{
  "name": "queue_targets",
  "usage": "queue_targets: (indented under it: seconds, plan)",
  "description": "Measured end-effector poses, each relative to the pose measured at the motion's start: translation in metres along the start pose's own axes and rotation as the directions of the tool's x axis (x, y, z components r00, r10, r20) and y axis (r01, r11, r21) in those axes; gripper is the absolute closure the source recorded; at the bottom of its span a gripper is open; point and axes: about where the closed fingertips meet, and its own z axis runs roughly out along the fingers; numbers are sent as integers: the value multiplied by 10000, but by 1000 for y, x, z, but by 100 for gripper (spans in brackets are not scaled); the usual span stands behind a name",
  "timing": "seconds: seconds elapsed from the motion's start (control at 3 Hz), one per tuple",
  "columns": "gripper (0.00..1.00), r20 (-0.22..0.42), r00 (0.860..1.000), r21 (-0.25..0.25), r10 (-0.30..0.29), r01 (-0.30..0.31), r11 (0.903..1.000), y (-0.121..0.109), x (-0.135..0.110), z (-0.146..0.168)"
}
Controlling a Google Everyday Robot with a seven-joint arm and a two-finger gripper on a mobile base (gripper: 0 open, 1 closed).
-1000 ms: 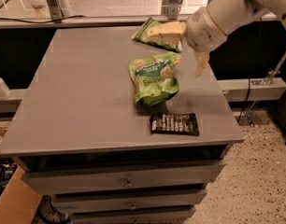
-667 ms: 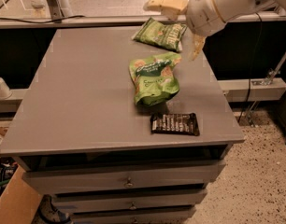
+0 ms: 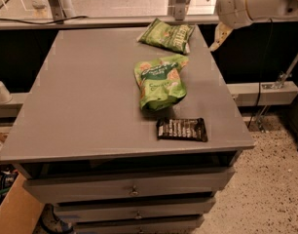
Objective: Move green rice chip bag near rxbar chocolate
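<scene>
The bright green rice chip bag (image 3: 159, 82) lies flat on the grey table (image 3: 85, 106), right of its middle. The rxbar chocolate (image 3: 182, 129), a small dark bar with white lettering, lies just in front of the bag near the table's front right edge, a small gap between them. My gripper (image 3: 211, 17) is high at the top right, above the table's back right corner, well clear of the bag. It is open and empty, and one pale finger (image 3: 219, 35) points down to the left.
A duller olive-green bag with white lettering (image 3: 167, 34) lies at the back of the table. Drawers (image 3: 133, 189) sit under the tabletop. A cardboard box (image 3: 12, 213) stands at the lower left on the floor. A rail runs behind the table.
My gripper has risen and moved right and back, away from the green rice chip bag. Both bags and the bar have not moved.
</scene>
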Motion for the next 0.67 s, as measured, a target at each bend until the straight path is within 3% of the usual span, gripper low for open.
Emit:
queue_targets:
  seconds: [0.33,0.67]
  plan:
    - [0,-417,9990,390,141,-125,9992,-9,11,2]
    - [0,-372,9992,362,128,-115,9993,-9,9,2]
